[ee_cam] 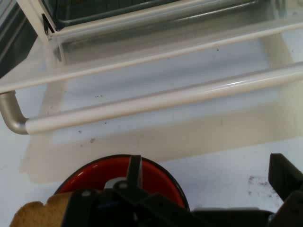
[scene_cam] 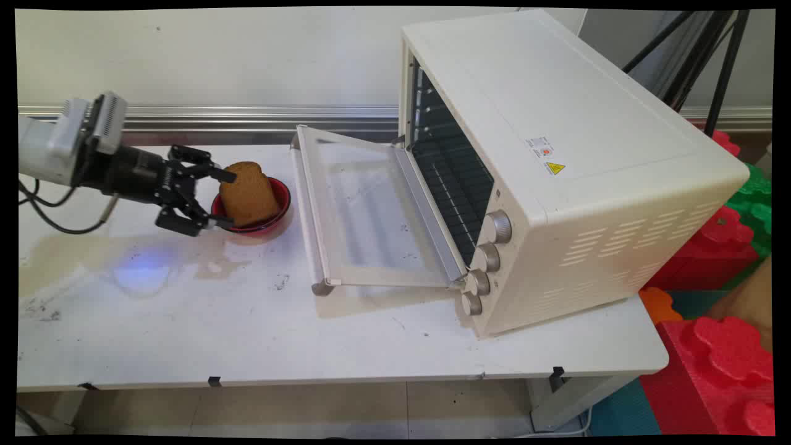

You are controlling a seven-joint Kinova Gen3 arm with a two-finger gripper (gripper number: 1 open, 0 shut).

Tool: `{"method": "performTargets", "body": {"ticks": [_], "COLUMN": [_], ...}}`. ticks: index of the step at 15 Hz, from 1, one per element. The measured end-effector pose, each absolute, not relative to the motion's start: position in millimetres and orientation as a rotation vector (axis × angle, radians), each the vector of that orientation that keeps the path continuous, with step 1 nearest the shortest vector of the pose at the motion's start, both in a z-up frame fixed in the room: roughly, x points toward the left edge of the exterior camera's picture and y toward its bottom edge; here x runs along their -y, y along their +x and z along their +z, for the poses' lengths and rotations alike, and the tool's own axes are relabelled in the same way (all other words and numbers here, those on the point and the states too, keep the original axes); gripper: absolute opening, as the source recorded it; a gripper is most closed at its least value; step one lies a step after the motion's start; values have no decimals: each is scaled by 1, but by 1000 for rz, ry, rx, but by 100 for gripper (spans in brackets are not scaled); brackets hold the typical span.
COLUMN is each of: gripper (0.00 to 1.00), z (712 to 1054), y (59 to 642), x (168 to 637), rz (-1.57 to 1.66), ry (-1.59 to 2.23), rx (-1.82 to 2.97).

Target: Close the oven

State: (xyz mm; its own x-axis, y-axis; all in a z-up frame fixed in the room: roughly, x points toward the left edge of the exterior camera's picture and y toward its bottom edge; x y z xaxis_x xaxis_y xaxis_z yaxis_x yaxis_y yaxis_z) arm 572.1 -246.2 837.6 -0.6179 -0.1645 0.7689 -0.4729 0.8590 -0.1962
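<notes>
Toast slice stands on edge in red bowl, left part of the bench. Pincer comes in slanting down from the left, fingers apart, one at the slice's far top edge, one low beside the bowl's near rim; not clamped. Toaster oven to the right, door dropped open, rack inside bare. Slice not lifted, nothing loaded.

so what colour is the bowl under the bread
Red, shown best in the main view: the small round bowl.

Glossy red bowl, rough-crusted bread
</notes>
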Motion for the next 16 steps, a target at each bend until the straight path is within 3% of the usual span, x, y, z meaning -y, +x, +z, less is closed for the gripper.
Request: {"method": "performTargets", "body": {"ticks": [16], "gripper": [100], "z": [773], "y": [512], "x": [278], "rz": [455], "ry": [534], "rx": [2232]}}
